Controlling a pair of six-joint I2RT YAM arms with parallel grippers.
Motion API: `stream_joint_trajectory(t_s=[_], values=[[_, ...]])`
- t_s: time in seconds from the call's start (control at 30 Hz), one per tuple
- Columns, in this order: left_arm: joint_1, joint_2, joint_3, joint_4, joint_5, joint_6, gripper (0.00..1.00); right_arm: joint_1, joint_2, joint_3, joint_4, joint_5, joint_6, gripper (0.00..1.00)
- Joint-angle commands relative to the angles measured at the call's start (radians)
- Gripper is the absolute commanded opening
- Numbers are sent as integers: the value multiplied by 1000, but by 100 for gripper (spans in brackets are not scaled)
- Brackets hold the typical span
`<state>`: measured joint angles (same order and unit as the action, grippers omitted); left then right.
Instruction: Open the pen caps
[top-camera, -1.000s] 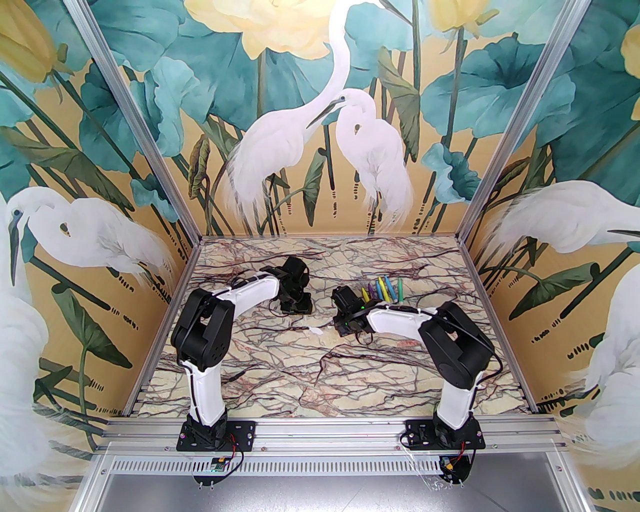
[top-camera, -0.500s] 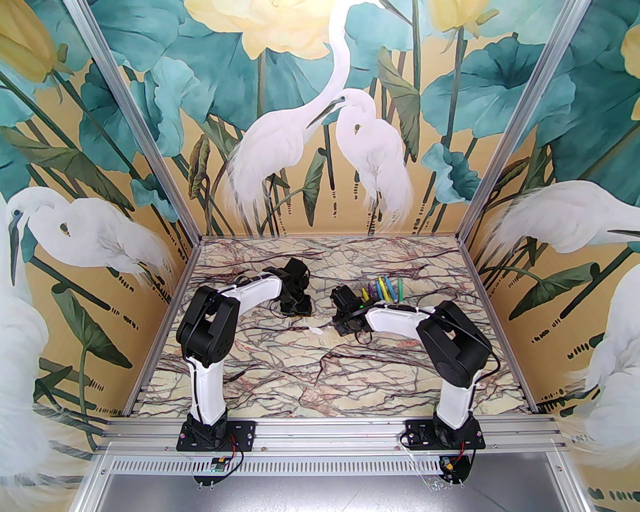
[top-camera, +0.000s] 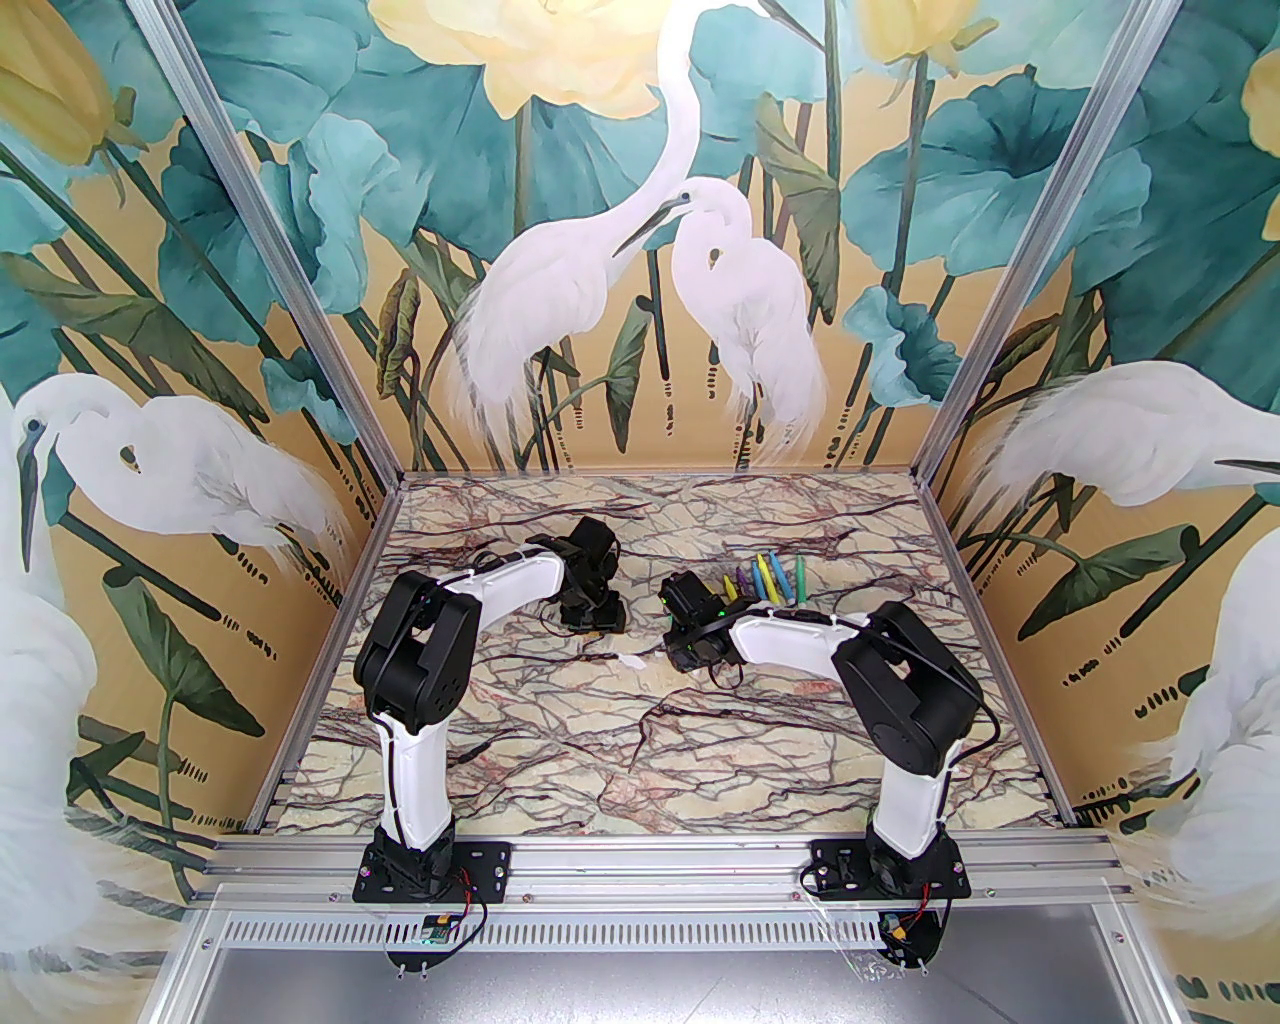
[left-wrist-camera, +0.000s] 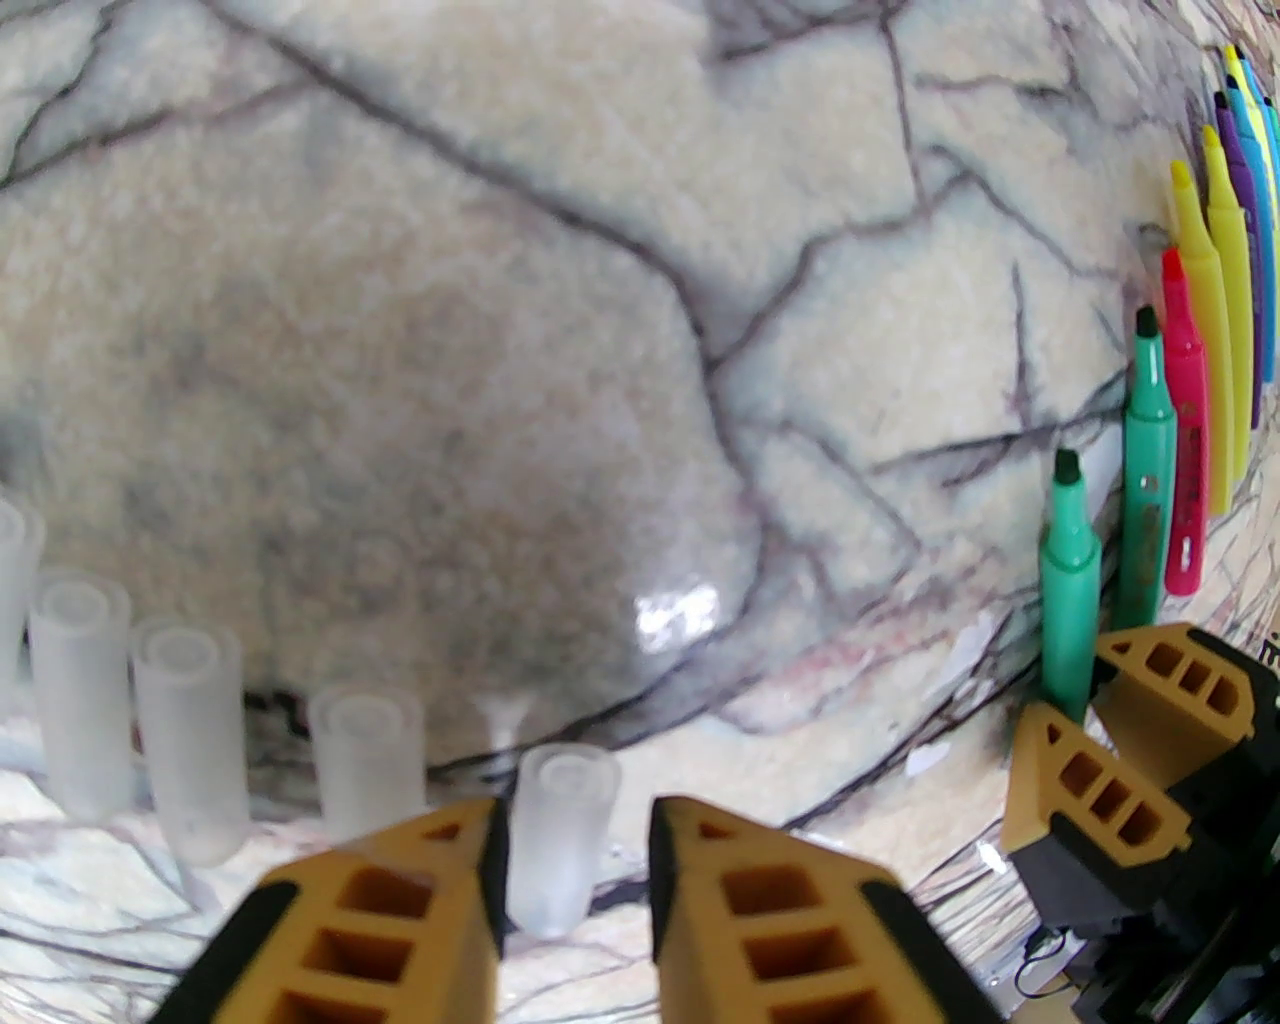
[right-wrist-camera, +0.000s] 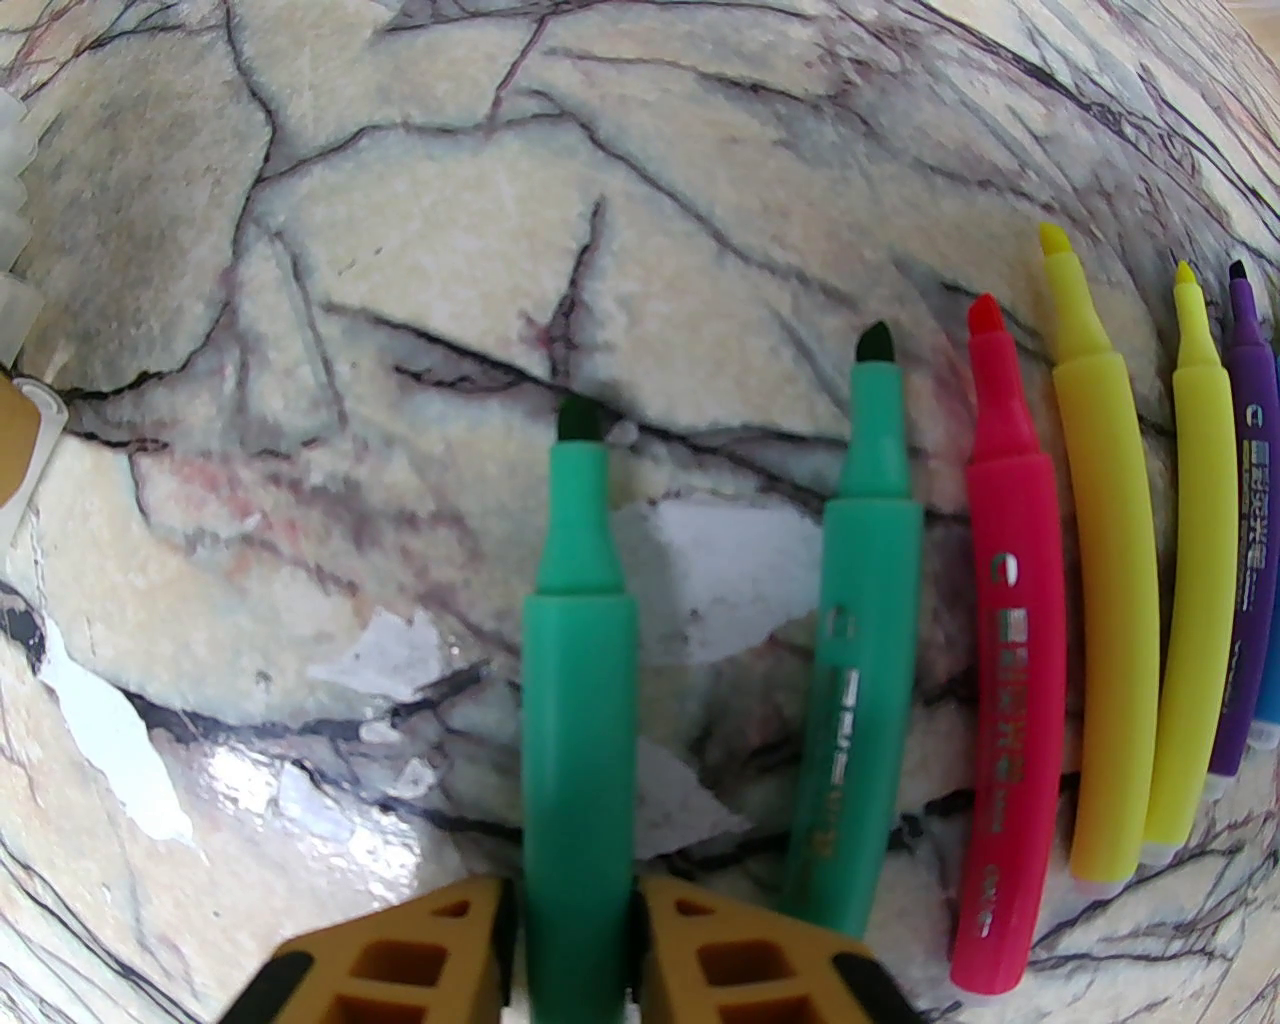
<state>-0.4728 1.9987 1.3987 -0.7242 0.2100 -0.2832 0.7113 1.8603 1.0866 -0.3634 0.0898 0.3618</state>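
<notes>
A clear pen cap (left-wrist-camera: 560, 840) stands on the marble between the fingers of my left gripper (left-wrist-camera: 575, 810), which is open, with a gap on the cap's right side. More pen caps (left-wrist-camera: 190, 740) stand in a row to its left. An uncapped green pen (right-wrist-camera: 580, 700) lies on the table between the fingers of my right gripper (right-wrist-camera: 578, 890), which is open by thin slivers on both sides. Beside it lies a row of uncapped pens (right-wrist-camera: 1000, 640), green, pink, yellow and purple. From above, the pens (top-camera: 765, 575) lie just behind the right gripper (top-camera: 688, 652).
Both hands sit low over the middle of the marble table (top-camera: 640, 760), the left gripper (top-camera: 592, 612) a short way from the right one. White torn patches (right-wrist-camera: 700, 570) mark the surface under the green pens. The right gripper (left-wrist-camera: 1110, 760) shows at the left wrist view's right edge.
The left arm's elbow has shifted slightly right and the right wrist has edged a little. Both hands stay low at the same spots.
</notes>
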Motion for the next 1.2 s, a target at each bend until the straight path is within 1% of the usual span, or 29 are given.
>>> stream_joint_trajectory(t_s=[0.0,0.07,0.17,0.2,0.37,0.43,0.5,0.57,0.63,0.67,0.7,0.73,0.77,0.83,0.93,1.0,1.07,1.17], values=[[-8,-100,-33,67,-21,20,34,-4,-72,-16,6,25,-20,31],[-8,-153,-60,110,-34,24,43,-4,-115,-30,21,32,-24,34],[-9,-240,-111,180,-59,38,62,-5,-176,-31,18,59,-39,37],[-5,-271,-130,202,-60,44,66,-7,-199,-31,17,64,-47,38],[28,-388,-220,302,-76,84,75,-44,-312,-54,53,70,-102,44],[63,-439,-271,344,-90,97,79,-79,-361,-72,71,92,-133,51],[117,-499,-337,393,-84,109,80,-134,-420,-106,107,104,-162,59],[167,-563,-409,444,-95,123,86,-201,-485,-155,161,80,-184,65],[211,-624,-477,499,-138,142,91,-271,-560,-207,221,52,-186,73],[230,-656,-510,522,-166,159,93,-306,-600,-233,250,41,-185,79],[243,-682,-540,547,-203,178,97,-338,-635,-260,278,35,-192,87],[252,-704,-567,575,-232,194,99,-364,-665,-285,300,38,-199,93],[261,-722,-600,610,-264,213,100,-390,-693,-307,322,48,-210,99],[278,-756,-661,686,-308,234,100,-437,-724,-348,367,73,-230,99],[310,-781,-746,821,-370,254,99,-503,-727,-426,463,144,-261,99],[333,-783,-801,924,-399,281,99,-569,-707,-495,574,158,-252,99],[341,-771,-862,1068,-435,311,100,-628,-681,-553,672,159,-216,99],[358,-717,-955,1286,-443,333,100,-688,-611,-624,832,147,-208,99]])
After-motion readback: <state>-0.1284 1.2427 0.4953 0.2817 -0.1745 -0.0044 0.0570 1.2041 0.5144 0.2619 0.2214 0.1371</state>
